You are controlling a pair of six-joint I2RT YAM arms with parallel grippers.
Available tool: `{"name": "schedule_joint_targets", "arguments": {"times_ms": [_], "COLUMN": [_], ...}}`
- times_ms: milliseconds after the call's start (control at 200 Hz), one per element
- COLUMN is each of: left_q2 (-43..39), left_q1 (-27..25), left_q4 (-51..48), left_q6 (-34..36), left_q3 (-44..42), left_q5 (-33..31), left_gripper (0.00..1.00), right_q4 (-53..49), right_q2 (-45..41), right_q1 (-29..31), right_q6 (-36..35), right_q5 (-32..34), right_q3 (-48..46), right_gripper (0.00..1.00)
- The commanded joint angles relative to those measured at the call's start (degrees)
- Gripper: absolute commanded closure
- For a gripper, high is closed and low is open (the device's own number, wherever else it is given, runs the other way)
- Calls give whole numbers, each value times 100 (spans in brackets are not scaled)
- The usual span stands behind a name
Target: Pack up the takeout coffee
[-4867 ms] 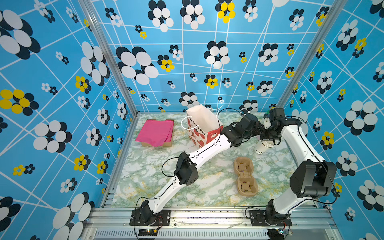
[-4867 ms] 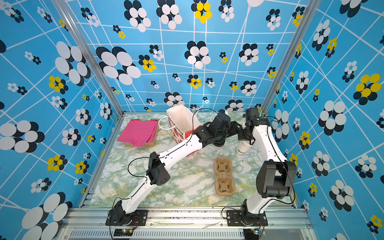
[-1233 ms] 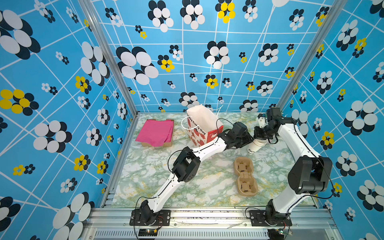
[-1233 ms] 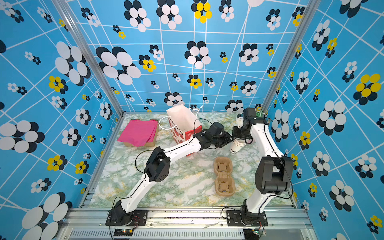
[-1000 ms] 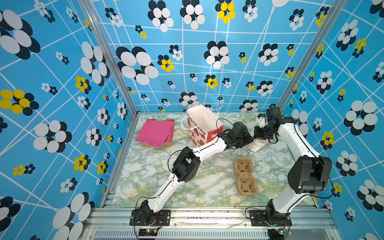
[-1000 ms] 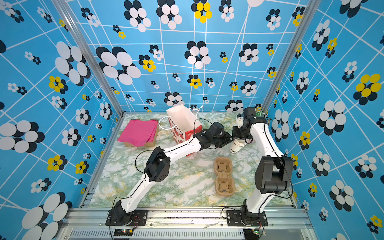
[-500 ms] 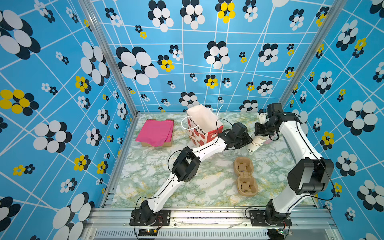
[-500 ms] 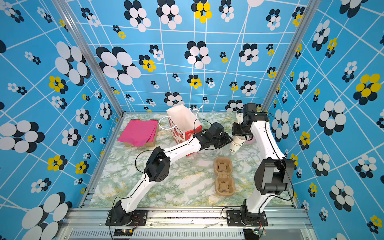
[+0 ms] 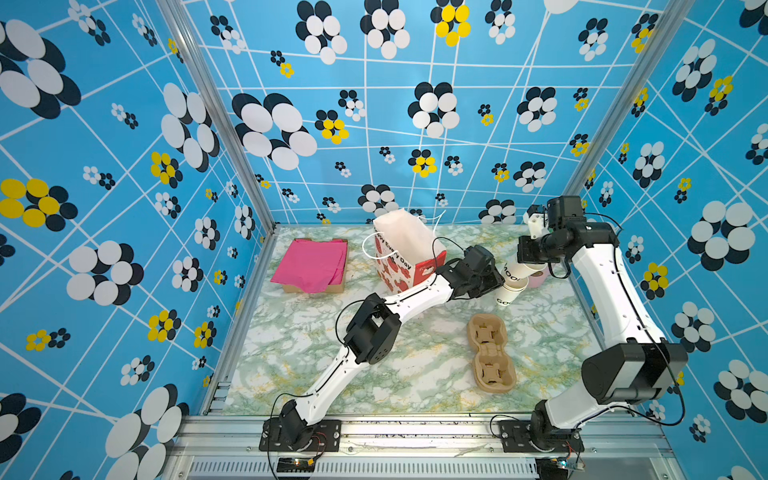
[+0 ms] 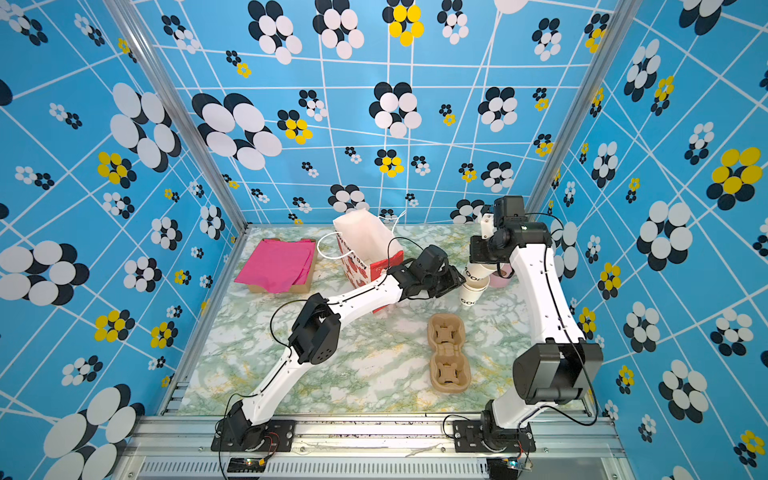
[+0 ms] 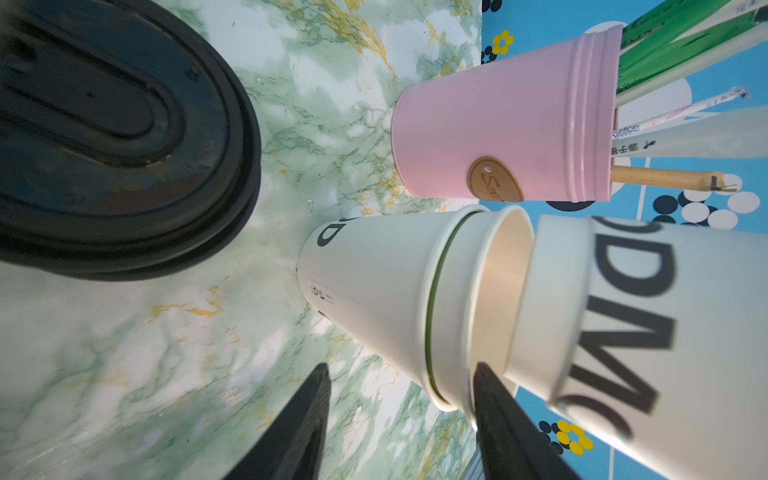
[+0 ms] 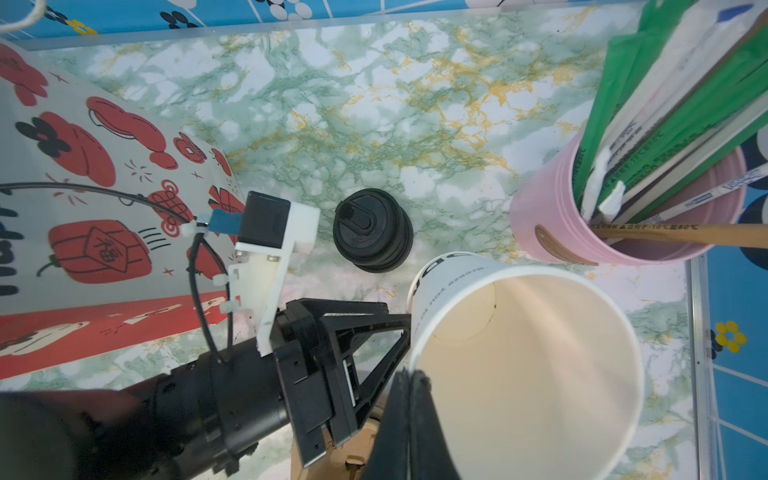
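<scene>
In both top views the left pincer (image 9: 493,281) has its fingers hidden under its own wrist, and that wrist also covers the lids beside it. The left wrist view shows the fingers (image 11: 299,432) standing apart beside the stack (image 11: 374,282) of two nested cups. One tip is at the rim and the other is clear of the wall. The lids (image 11: 124,137) there are blurred and cut by the frame. Only the right wrist view shows the lids (image 12: 372,230) whole, a short black pile near that pincer's side and apart from the stack.

The right pincer (image 12: 411,376), its fingers hidden from above, is pinched shut on the rim of an open cup (image 12: 519,353). The cup is tilted, with its base at the stack's mouth, and whether the two touch cannot be told. Just past this pincer stands the tumbler (image 9: 537,279), mostly hidden from above. In the left wrist view the cup (image 11: 665,332) runs off the frame. No cup with a lid on shows anywhere.
</scene>
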Motion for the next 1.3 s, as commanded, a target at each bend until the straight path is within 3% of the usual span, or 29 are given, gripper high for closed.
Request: {"name": "schedule_joint_targets", "arguments": {"times_ms": [0,695,1049,1204,1294], "left_q2": [-118,-1512,-3422,-4307,-4920], "left_q1": [-11,-382,-542,-627,-720], "left_q4": [-150,-484,230,-197,-391], "left_q6": [244,1242,1976,2574,2999], "left_q3": [234,145,-2210,-3037,-3713], "left_q5": [-121,-725,-1596,-1945,-2108], "left_gripper": [41,28,21,17,15], "right_q4": [-173,-281,-190,-187,-77], "right_q2": [-250,-967,-1115,-1182,-1284], "right_q1": [50,173,386,551,1000], "right_q6": [-54,-24,94,276,367], "right_q5": [107,12,-165,-347,-320], "right_q3": [204,345,148,84,-48], "right_gripper": [100,100,100,100,100]}}
